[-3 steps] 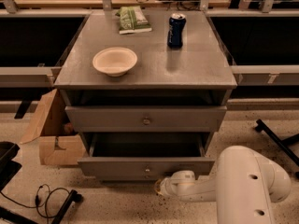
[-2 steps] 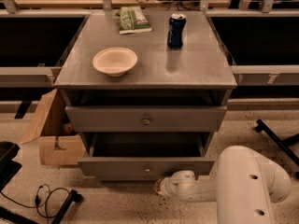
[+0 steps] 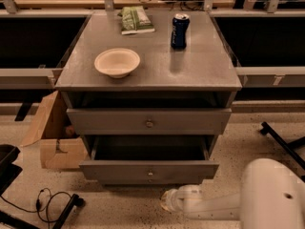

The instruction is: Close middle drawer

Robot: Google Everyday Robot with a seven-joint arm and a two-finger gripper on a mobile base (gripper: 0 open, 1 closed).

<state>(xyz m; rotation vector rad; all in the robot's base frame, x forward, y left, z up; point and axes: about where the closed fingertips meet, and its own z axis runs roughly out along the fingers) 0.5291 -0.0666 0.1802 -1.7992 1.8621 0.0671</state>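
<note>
My gripper (image 3: 167, 202) sits low on the near side of the middle drawer (image 3: 119, 170), slightly right of its knob (image 3: 150, 173); the front runs left-right, so the push goes far; I cannot tell if the gripper is spread.

Gripper (image 3: 167, 202) low on outstretched arm (image 3: 212, 205)

Middle drawer (image 3: 119, 171): wide grey wooden drawer with a flat front and one small round metal knob (image 3: 150, 172) at centre. It stands open, pulled straight and level out toward the camera. The plain grey box interior is in shadow, with nothing visible inside. It is the lower of the two fronts on show.

Hand (image 3: 167, 202): low, just below the front and right of the knob.
</note>
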